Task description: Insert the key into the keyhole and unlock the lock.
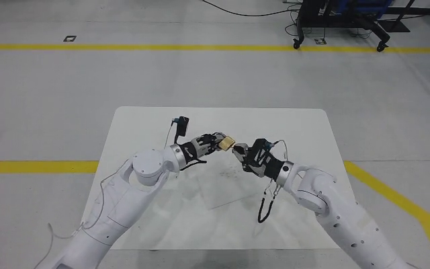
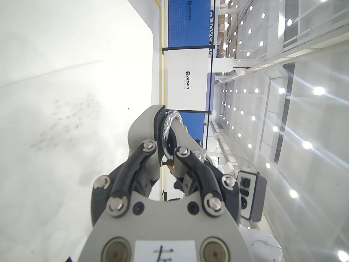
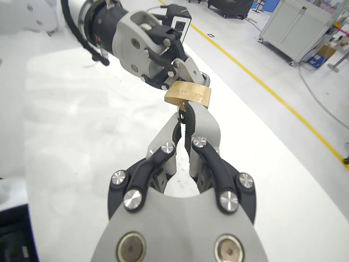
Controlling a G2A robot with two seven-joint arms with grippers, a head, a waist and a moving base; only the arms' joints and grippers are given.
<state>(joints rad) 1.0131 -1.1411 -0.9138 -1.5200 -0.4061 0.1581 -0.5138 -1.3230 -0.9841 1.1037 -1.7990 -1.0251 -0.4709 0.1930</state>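
Above table (image 1: 295, 134), left jaws grip lock (image 3: 188, 94) by shackle (image 2: 169, 130), right jaws grip key (image 3: 182, 108)

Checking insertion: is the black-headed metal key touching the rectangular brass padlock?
Touching. In the right wrist view the key, pinched by the right gripper, meets the padlock underside with no gap.

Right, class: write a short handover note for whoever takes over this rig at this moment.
Left gripper: shut on the shackle of the padlock, held above the table.
Right gripper: shut on the key, its tip at the padlock's underside.
Done: both things are off the table and the key meets the padlock; how deep it sits is unclear.
Left: seat the key fully, turn it, open the padlock.
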